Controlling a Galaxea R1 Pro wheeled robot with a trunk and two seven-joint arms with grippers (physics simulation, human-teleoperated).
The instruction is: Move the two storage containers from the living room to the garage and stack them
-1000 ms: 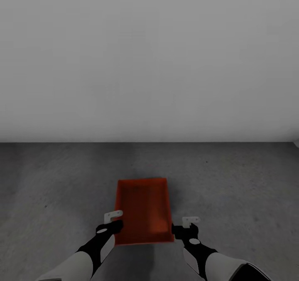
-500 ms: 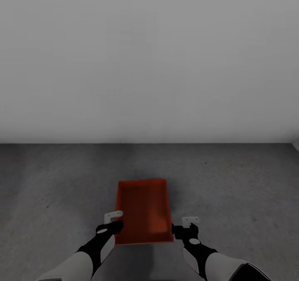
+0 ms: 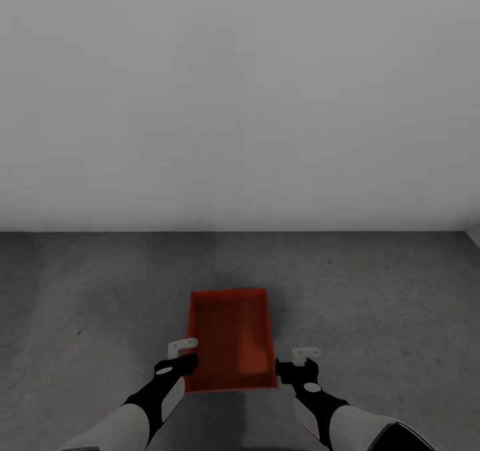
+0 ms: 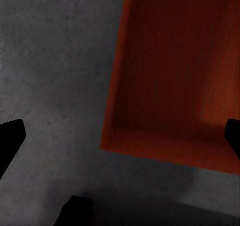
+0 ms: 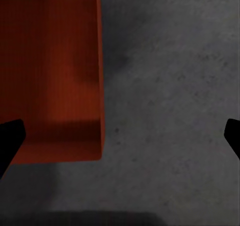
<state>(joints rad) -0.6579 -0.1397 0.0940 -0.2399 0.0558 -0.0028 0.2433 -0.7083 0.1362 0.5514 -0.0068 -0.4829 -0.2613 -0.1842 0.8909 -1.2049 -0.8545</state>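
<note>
We see one orange-red storage container point(image 3: 230, 339) sitting flat on the dark grey concrete floor point(image 3: 373, 291) of the garage, a little way in front of a plain white wall point(image 3: 240, 97). Our left pincer point(image 3: 181, 356) hangs just beside its near left corner and our right pincer point(image 3: 300, 364) just off its near right corner; neither touches it. Both are spread wide and empty: in the wrist views the dark fingertips sit at opposite edges of the frame, with the left pincer straddling the near left corner of the bin.

We judge the container to be a stiff, light, thin-walled plastic bin with smooth, rather slippery sides and no handles or lip that we can make out. A single pinch on one wall would probably let it swing or tilt. We would take it from both sides, each pincer closing over the top edge of a long wall near the middle, so it stays level.
</note>
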